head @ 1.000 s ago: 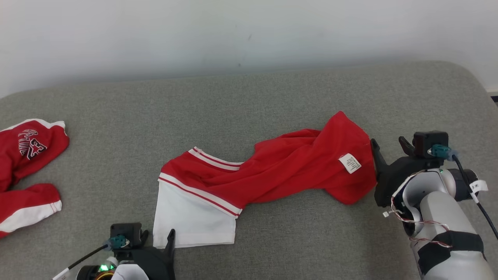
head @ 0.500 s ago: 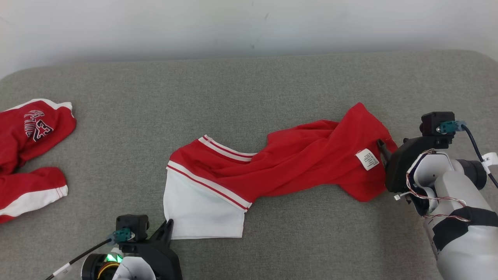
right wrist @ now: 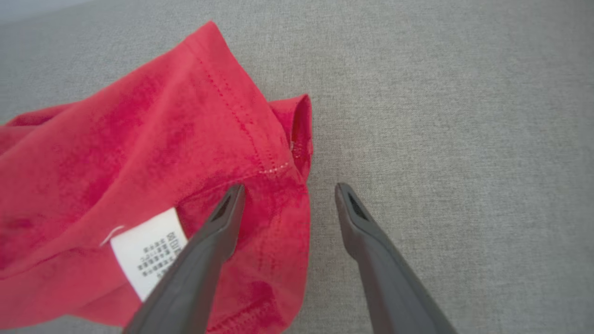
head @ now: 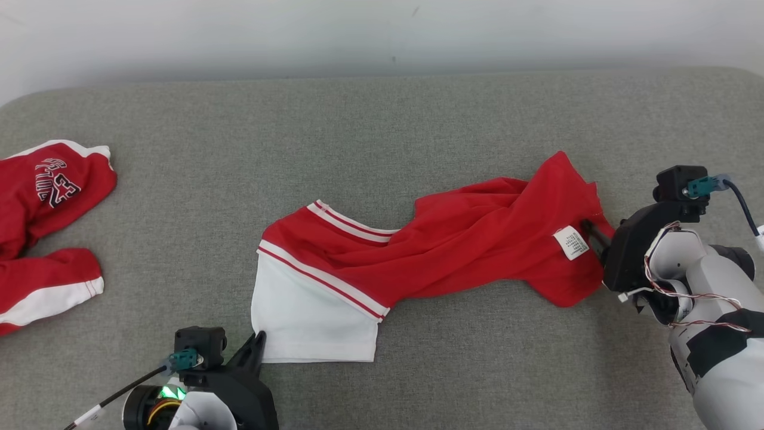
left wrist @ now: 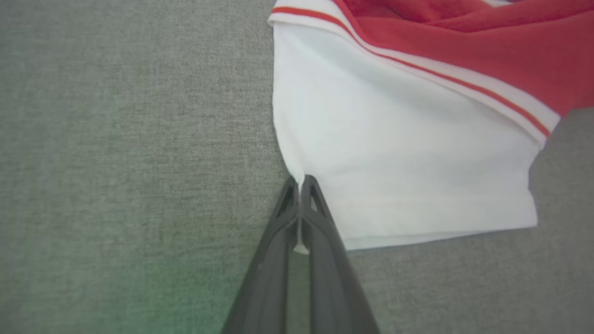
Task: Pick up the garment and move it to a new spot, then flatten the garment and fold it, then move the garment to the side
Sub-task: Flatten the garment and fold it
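The garment (head: 465, 251) is red with a white striped end and lies twisted across the grey cushion (head: 382, 137). My left gripper (head: 258, 343) is shut on the white end's near-left corner; the left wrist view shows the garment (left wrist: 399, 153) with a sliver of white cloth pinched in the left gripper (left wrist: 300, 178). My right gripper (head: 594, 233) is open at the red end. In the right wrist view, the right gripper (right wrist: 287, 188) has its left finger over the garment (right wrist: 139, 153) hem beside the white label (right wrist: 148, 250), and its right finger over bare cushion.
A second red and white garment (head: 42, 239) with dark lettering lies at the cushion's far left. A pale wall (head: 382, 36) runs behind the cushion. Bare grey cushion (right wrist: 464, 116) spreads to the right of the red end and along the back.
The head camera has shifted. My left gripper has shut on the white corner. My right gripper has come in over the red end's hem, still open.
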